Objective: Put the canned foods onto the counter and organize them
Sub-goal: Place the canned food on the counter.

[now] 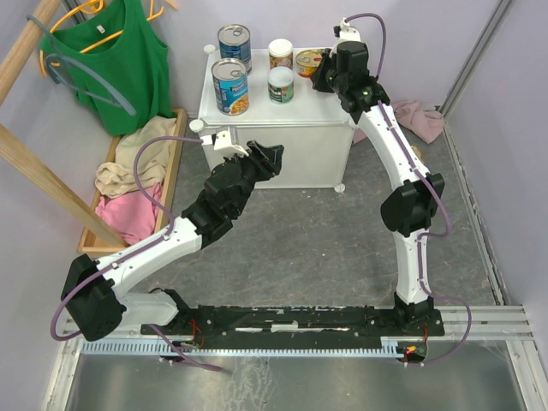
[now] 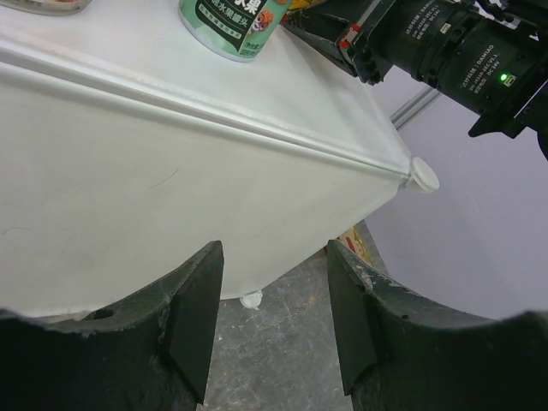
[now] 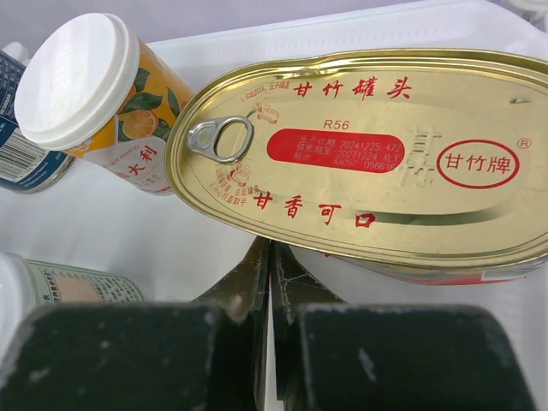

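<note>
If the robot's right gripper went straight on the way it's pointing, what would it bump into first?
Most likely the flat oval gold tin, lying just ahead of the shut right gripper on the white cabinet. Whether they touch is unclear.

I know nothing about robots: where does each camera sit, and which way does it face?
Top: fixed above and behind the bases, looking down at the counter; left arm and right arm show whole.
Left wrist: low before the counter, facing its front wall and corner; open left gripper at bottom.
Right wrist: over the counter, looking down at the gold tin; shut right gripper at bottom.
Shared: all three show the green can.
</note>
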You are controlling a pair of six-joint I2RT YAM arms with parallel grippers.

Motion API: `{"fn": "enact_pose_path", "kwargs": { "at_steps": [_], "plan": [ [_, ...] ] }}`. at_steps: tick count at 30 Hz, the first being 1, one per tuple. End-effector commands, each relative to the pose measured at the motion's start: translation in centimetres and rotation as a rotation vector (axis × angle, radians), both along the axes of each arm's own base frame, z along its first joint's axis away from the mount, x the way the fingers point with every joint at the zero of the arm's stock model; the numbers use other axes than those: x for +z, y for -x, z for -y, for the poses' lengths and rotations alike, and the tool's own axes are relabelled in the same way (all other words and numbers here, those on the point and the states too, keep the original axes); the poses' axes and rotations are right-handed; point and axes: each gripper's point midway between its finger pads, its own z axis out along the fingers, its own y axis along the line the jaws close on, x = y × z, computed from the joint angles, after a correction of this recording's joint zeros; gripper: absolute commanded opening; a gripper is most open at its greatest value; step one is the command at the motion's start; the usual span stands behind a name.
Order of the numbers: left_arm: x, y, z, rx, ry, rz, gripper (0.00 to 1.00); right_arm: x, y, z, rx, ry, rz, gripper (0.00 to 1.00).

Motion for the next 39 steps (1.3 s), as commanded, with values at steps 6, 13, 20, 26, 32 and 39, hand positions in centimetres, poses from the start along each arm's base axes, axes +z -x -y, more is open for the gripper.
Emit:
{"fn": "enact_pose_path", "kwargs": {
  "at_steps": [6,13,20,26,32,39],
  "plan": [
    [1.6,-0.1,-1.1,0.025,0.001,0.060,0.58,2.2,-0.7,1.4,-0.054,0.002,0.062,0.05],
    [1.6,0.0,-1.1,0.021,0.005,0.058,0.58,2.1,-0.4,2.5,-0.080,0.004,0.060,0.05],
    [1.5,0.0,-1.0,0.015,0.009,0.055,0.58,2.7,0.1,4.3,-0.114,0.001,0.070,0.05],
    [1.5,0.1,-0.9,0.011,0.012,0.052,0.58,3.1,0.2,5.6,-0.135,-0.009,0.075,0.04],
    [1.4,0.0,-0.6,0.004,0.016,0.048,0.58,3.1,0.2,6.1,-0.138,-0.011,0.075,0.04],
    [1.5,0.0,-0.7,0.007,0.018,0.048,0.57,3.6,1.3,5.8,-0.110,-0.022,0.068,0.05]
  ]
}}
